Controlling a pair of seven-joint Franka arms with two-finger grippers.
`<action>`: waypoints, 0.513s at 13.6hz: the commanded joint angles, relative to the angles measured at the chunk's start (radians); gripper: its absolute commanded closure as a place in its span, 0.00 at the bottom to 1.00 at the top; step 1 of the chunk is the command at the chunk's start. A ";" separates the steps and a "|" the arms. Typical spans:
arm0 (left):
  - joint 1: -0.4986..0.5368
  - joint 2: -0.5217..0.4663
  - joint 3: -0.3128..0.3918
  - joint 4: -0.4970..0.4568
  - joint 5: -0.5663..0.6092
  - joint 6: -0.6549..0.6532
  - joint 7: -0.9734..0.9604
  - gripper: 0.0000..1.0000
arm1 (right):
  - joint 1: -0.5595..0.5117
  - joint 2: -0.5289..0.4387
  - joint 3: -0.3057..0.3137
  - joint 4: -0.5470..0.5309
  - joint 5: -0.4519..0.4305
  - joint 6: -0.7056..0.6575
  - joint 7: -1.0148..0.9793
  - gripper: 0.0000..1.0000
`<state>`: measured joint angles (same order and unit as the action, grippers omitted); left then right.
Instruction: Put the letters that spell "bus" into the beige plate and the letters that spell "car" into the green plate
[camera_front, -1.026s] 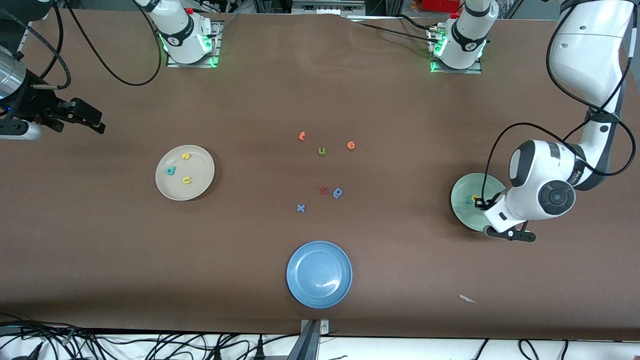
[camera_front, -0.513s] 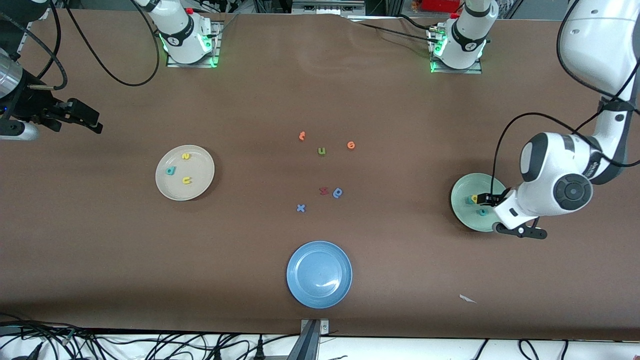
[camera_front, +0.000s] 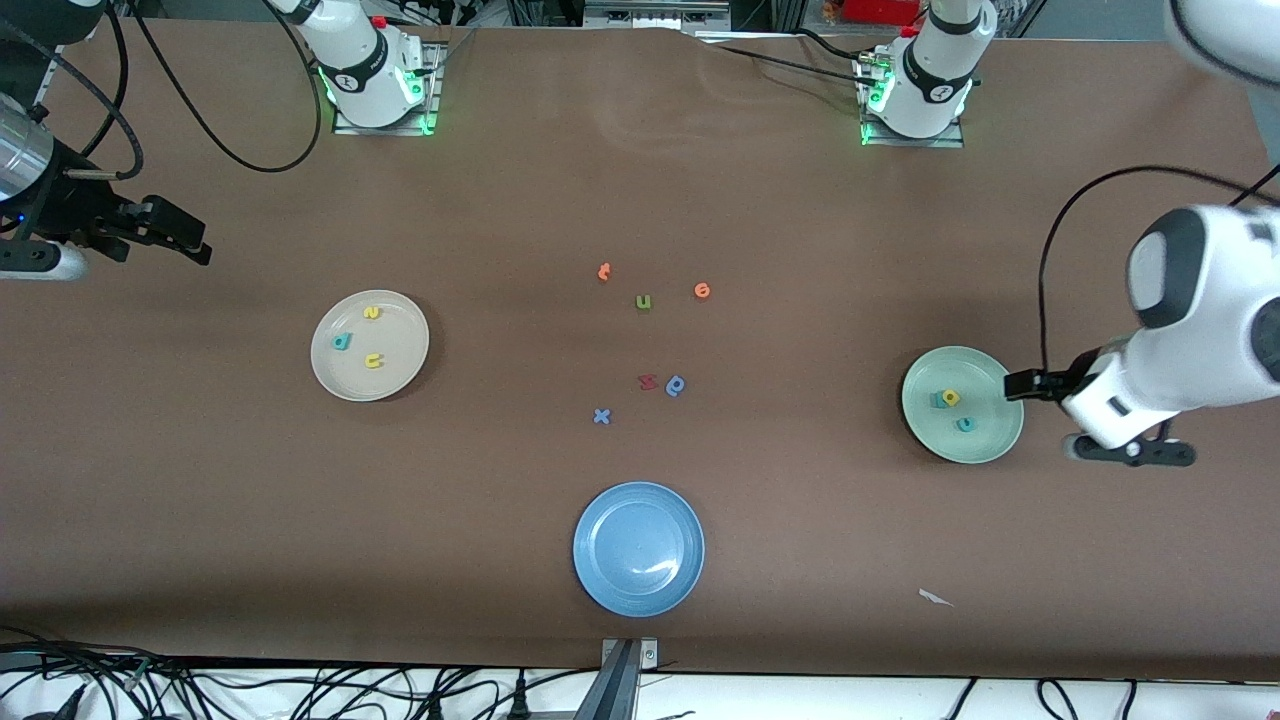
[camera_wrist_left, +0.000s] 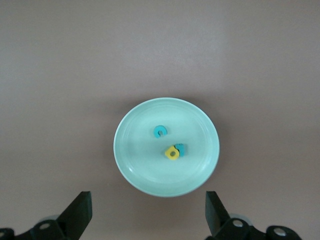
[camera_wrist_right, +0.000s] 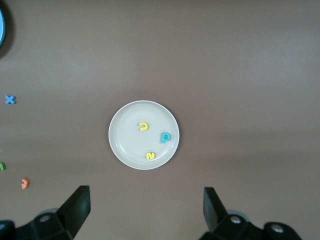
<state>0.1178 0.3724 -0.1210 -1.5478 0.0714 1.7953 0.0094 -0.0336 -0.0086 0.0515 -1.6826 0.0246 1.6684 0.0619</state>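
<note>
Presently the right gripper (camera_front: 195, 245) hangs with fingers spread and empty over bare table at the right arm's end; its fingertips (camera_wrist_right: 80, 205) frame the beige plate in the right wrist view, and this arm waits.

The beige plate (camera_front: 405, 368) sits toward the right arm's end of the table. It holds the teal "b" (camera_front: 342, 342), the yellow "s" (camera_front: 372, 313) farther from the front camera, and the yellow "u" (camera_front: 374, 361) nearer to it. All three lie apart from one another.

Mid-table, loose letters lie on the brown table (camera_front: 800, 560): an orange letter (camera_front: 604, 271), the olive-green "u" (camera_front: 644, 302), an orange round letter (camera_front: 702, 290), a red letter (camera_front: 647, 381) just beside a blue bowl-shaped letter (camera_front: 676, 386), and a blue "x" (camera_front: 601, 416). The blue plate (camera_front: 600, 580) lies nearest the front camera and holds nothing.

The green plate (camera_front: 985, 445) sits toward the left arm's end. In it, the yellow "a" (camera_front: 950, 397) touches a teal letter (camera_front: 939, 401); another teal letter (camera_front: 965, 424), ring-like, lies apart from them, nearer the camera.

The left gripper (camera_front: 1040, 415) hovers beside the green plate's rim, at the left arm's end, released and holding nothing; its fingertips (camera_wrist_left: 82, 207) stand wide in the left wrist view.

A white scrap (camera_front: 935, 597) lies near the table's front edge.
</note>
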 joint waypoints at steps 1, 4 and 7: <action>-0.125 -0.200 0.134 -0.107 -0.038 -0.077 0.015 0.00 | 0.027 0.009 -0.021 0.027 -0.006 -0.022 -0.002 0.00; -0.139 -0.294 0.155 -0.106 -0.044 -0.137 0.116 0.00 | 0.046 0.009 -0.038 0.026 -0.008 -0.022 -0.002 0.00; -0.145 -0.374 0.158 -0.097 -0.044 -0.181 0.124 0.00 | 0.057 0.009 -0.058 0.027 -0.008 -0.022 -0.002 0.00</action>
<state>-0.0132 0.0573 0.0165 -1.6154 0.0559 1.6325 0.0951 0.0006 -0.0086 0.0208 -1.6809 0.0243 1.6676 0.0619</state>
